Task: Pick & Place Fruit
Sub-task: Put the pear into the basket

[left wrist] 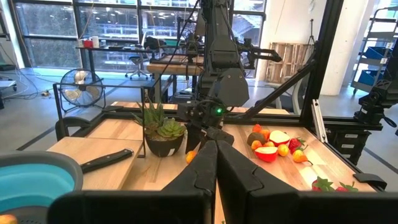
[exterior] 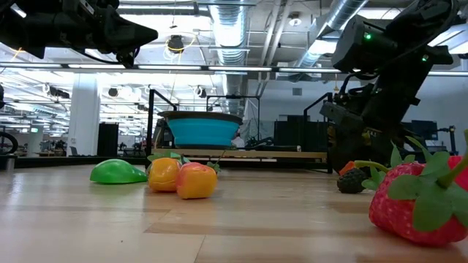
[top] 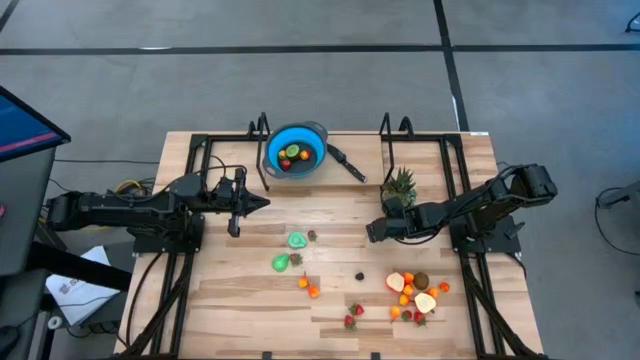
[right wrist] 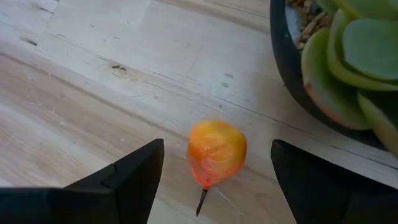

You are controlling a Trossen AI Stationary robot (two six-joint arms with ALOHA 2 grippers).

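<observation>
A small orange fruit piece [right wrist: 216,152] lies on the wooden table close to the potted plant [right wrist: 339,68]. My right gripper [right wrist: 217,143] is open and slants down over it, one finger on either side and a gap to each. In the high view the right gripper [top: 375,230] hides that piece. More fruit lies on the table: a green lime [top: 297,240], a green pear [top: 281,262], orange pieces [top: 309,287], strawberries [top: 354,314] and a mixed cluster [top: 415,292]. My left gripper [top: 262,203] waits shut, level, above the table's left half.
A blue bowl [top: 310,135] with a grey rim [top: 347,162] stands at the far middle and holds a few fruits. The potted plant [top: 400,185] stands right beside the right gripper. Black frame rails [top: 200,150] run along the table's far and side edges.
</observation>
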